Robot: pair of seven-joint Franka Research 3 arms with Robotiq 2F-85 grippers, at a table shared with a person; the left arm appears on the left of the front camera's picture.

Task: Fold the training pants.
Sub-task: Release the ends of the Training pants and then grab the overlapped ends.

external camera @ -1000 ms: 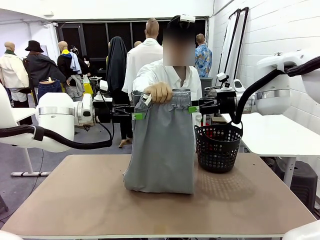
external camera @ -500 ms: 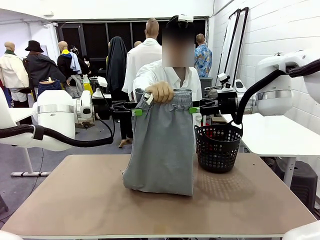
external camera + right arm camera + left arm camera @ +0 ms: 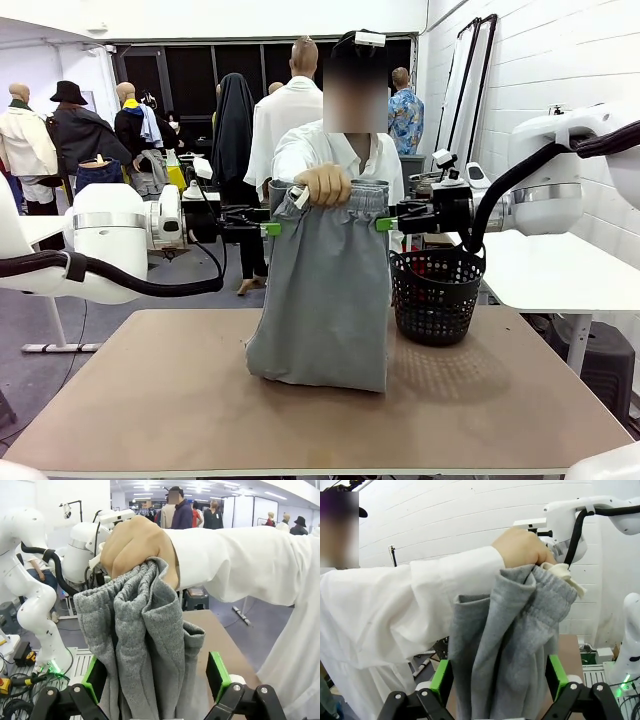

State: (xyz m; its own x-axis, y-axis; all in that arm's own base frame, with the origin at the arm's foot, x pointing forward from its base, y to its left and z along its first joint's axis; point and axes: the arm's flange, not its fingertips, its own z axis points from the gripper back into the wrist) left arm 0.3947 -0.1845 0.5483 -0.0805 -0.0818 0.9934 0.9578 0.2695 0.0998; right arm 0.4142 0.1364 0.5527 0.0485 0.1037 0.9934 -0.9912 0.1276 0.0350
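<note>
front view: hand (image 3: 322, 184) holds training pants (image 3: 325, 300); left pincer (image 3: 272, 228) and right pincer (image 3: 386, 223) open.

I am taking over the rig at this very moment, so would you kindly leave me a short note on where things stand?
Grippers: the left gripper and the right gripper are both open. Each has its jaws astride one side of the waistband, with the fabric between the pads and not clamped.
Hand: the person's hand grips the waistband and holds up the training pants.
Things: the lower end of the pants rests on the table, beside the black basket.
Done: the pants are presented and both grippers are in place.
Left: probably close both grips, take the pants over, then fold.
</note>
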